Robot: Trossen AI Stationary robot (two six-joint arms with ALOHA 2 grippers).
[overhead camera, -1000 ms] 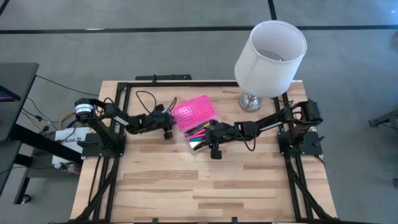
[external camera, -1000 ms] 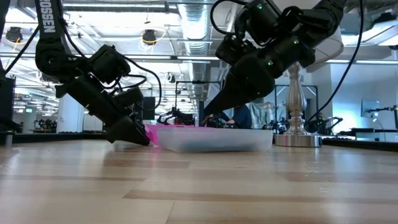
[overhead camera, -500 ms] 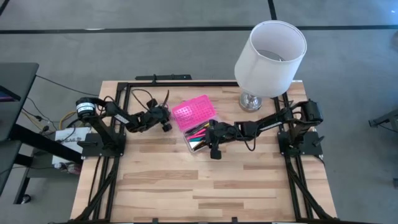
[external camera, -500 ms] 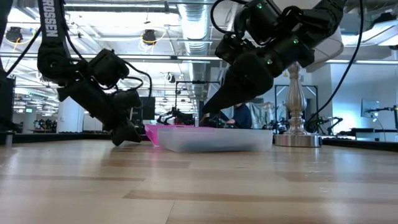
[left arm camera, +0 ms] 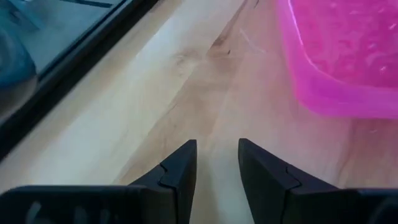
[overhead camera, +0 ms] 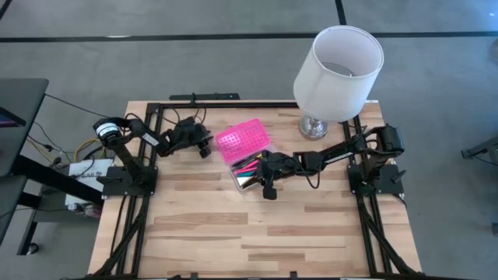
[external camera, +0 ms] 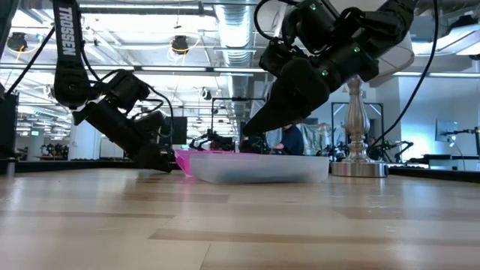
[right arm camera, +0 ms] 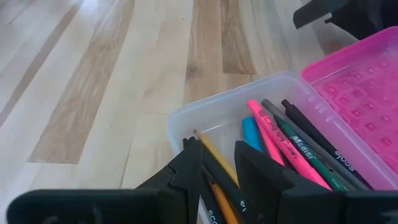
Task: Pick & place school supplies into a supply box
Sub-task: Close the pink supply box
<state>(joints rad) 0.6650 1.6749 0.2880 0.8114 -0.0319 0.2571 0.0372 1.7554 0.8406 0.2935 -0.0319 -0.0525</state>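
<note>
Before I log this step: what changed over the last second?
The left gripper moved beside the pink lid toward the back edge of the table, empty. The right gripper stayed over the supply box, fingers above the pens; box and lamp did not move.

Grey floor (overhead camera: 194, 62); beyond, seemingly a lit workshop with ceiling lamps (external camera: 180, 43).

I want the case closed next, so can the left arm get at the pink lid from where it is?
Probably yes: the left gripper, open and empty, faces the pink lid across bare table, with nothing between them.
</note>
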